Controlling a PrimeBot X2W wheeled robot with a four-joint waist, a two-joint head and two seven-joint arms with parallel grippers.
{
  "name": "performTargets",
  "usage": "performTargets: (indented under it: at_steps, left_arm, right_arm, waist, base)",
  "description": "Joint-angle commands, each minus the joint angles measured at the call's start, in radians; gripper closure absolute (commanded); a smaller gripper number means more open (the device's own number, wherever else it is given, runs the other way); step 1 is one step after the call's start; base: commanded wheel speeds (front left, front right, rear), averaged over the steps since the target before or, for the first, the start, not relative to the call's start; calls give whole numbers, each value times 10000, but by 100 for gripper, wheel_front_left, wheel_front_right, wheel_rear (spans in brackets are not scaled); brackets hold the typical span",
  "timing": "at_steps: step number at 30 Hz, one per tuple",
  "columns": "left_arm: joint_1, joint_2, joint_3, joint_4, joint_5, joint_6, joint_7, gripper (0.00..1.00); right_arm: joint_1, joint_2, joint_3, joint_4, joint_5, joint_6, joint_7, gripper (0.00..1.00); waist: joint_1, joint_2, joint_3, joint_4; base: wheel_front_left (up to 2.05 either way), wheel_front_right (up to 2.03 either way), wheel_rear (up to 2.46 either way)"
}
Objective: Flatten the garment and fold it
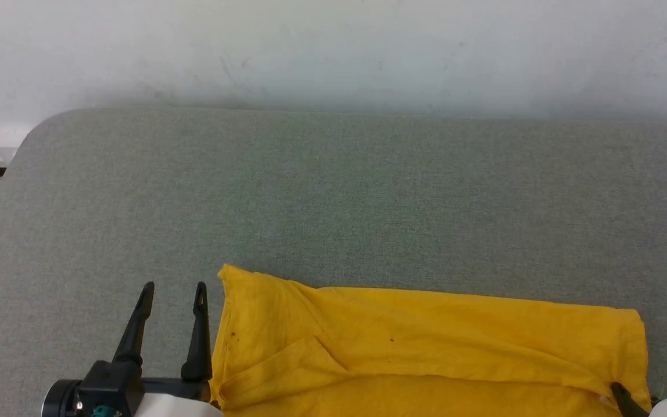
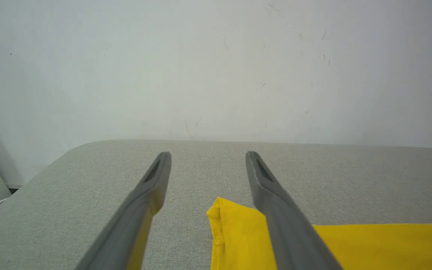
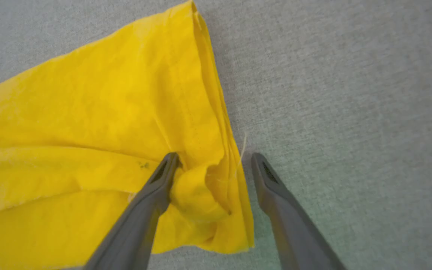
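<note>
While left claw (image 1: pixel 173 288) gapes empty, right wrist view shows right claw (image 3: pixel 215 155) spread astride garment (image 3: pixel 88 112).

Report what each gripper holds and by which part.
Nothing is held. The left gripper stands open beside the mustard-yellow cotton T-shirt; the right gripper, also open, straddles its bunched side edge without clamping it.

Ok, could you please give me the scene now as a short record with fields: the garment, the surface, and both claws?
garment: yellow, plain side up, creased, partly folded over, lying at the near edge
surface: grey cloth-covered table, pale wall behind
left claw: open, beside the garment's left edge, holding nothing
right claw: open, astride the garment's right edge, bunched cloth between its fingers, not clamped
</note>
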Motion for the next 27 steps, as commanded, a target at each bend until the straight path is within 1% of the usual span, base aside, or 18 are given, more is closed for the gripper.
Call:
performTargets:
  at_steps: [1, 4, 7, 8, 9, 10, 12, 14, 18, 21, 27]
  left_arm:
    - [-58, -117, 132, 33, 122, -136, -46, 0]
    - [-124, -251, 267, 55, 219, -293, -46, 0]
    - [-214, -425, 467, 75, 338, -485, -47, 0]
    - [-234, -470, 529, 88, 377, -545, -47, 0]
    - [-246, -513, 595, 101, 413, -594, -47, 0]
    - [-256, -553, 659, 117, 444, -637, -47, 0]
    - [-258, -630, 781, 167, 503, -716, -47, 0]
    - [-219, -691, 878, 227, 570, -793, -47, 0]
    - [-124, -814, 1050, 303, 632, -917, -47, 0]
    - [-30, -901, 1164, 426, 599, -998, -47, 0]
    - [24, -1007, 1254, 458, 691, -1126, -47, 0]
  right_arm:
    - [-135, 31, -15, 226, -54, -9, 14, 0]
    - [-160, 34, 110, 543, 4, -9, 130, 0]
    - [-187, 36, 518, 962, 493, -9, 309, 0]
    - [-180, 36, 678, 1064, 658, -9, 367, 45]
    - [-161, 37, 852, 1122, 759, -9, 409, 93]
    - [-143, 37, 998, 1165, 819, -9, 441, 100]
    - [-122, 37, 1253, 1162, 875, -9, 411, 100]
    - [-155, 36, 1279, 1110, 900, -9, 231, 100]
    - [-205, -231, 999, 899, 730, -9, 93, 100]
    - [-251, -546, 606, 667, 568, -9, 42, 100]
    - [-411, -1418, -488, 530, 2, -9, -66, 100]
  waist:
    - [0, 0, 135, 88]
    - [0, 0, 221, 134]
    - [0, 0, 356, 189]
    - [0, 0, 379, 202]
    - [0, 0, 405, 208]
    - [0, 0, 423, 209]
    - [0, 0, 400, 192]
    - [0, 0, 302, 155]
    - [0, 0, 25, 98]
    - [0, 0, -197, 64]
    - [0, 0, -389, 21]
  base:
    - [0, 0, 0]
    - [0, 0, 0]
    - [0, 0, 0]
    - [0, 0, 0]
    - [0, 0, 0]
    - [0, 0, 0]
    - [0, 0, 0]
    - [0, 0, 0]
    - [0, 0, 0]
    - [0, 0, 0]
    - [0, 0, 0]
